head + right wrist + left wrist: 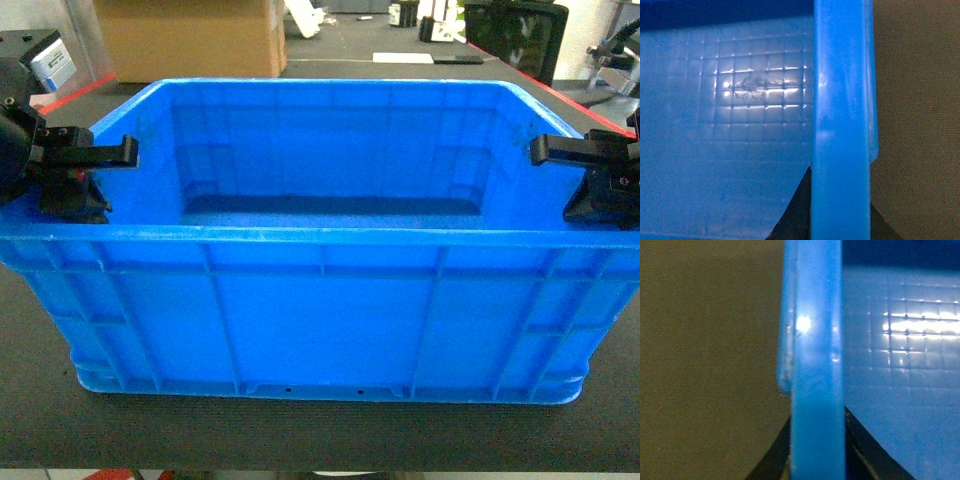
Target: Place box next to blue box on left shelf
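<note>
The box [320,310], a large bright-blue crate with ribbed walls and a thick rim, stands on the dark table right in front of me. My left gripper [92,172] is shut on its left rim [817,365], with one black finger [772,462] outside the wall and one inside. My right gripper [590,175] is shut on the right rim [842,100] in the same way, one finger [797,210] showing inside the crate. The crate's gridded floor is bare. The left shelf and the other blue box are out of view.
The crate rests on a dark woven table mat [320,435]. A cardboard carton [190,35] stands behind it at the far left, and a silver device [48,62] sits at the left edge. A black chair [515,35] stands at the back right.
</note>
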